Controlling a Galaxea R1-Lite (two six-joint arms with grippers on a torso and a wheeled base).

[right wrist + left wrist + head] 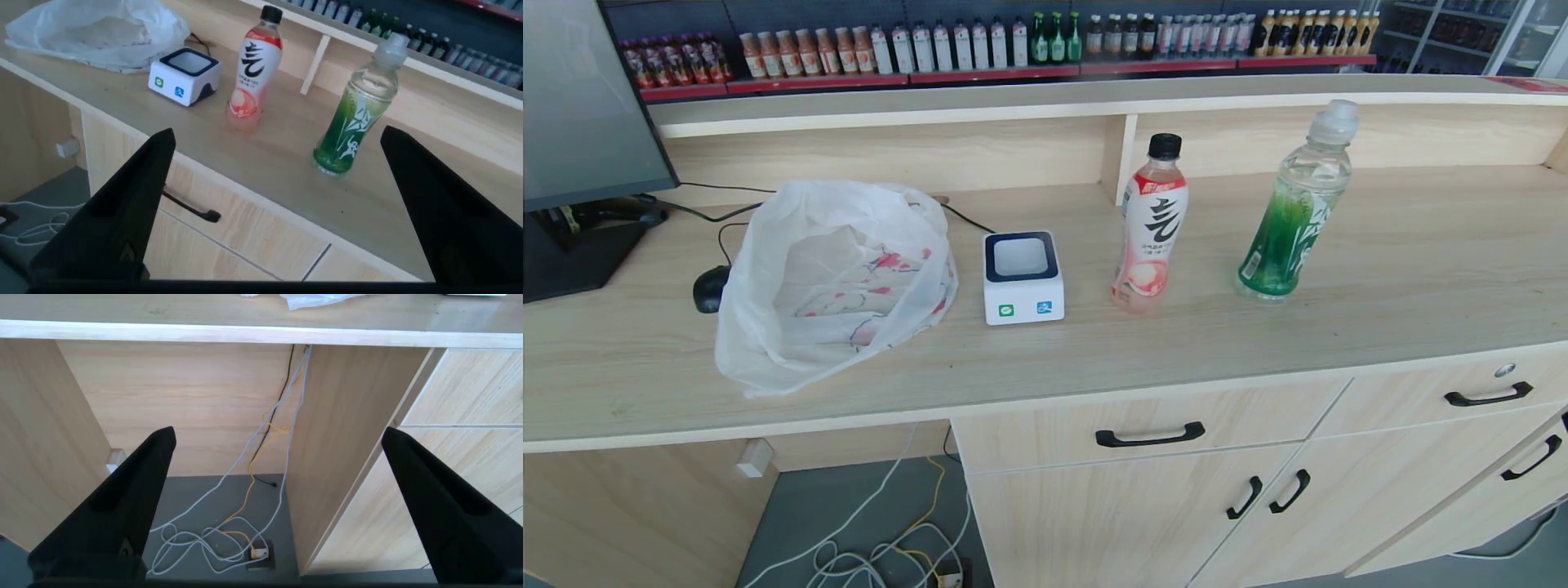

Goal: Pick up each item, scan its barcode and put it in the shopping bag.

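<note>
The pink bottle [1150, 229] and green bottle [1294, 214] stand upright; scanner [1023, 278] beside open white bag [829, 282].

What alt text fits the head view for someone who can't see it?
A wooden counter holds an open white shopping bag on the left, a small white scanner beside it, then a pink bottle and a green bottle standing to the right.

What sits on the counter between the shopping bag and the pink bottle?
The white scanner box, apart from both the shopping bag and the pink bottle, in the head view.
</note>
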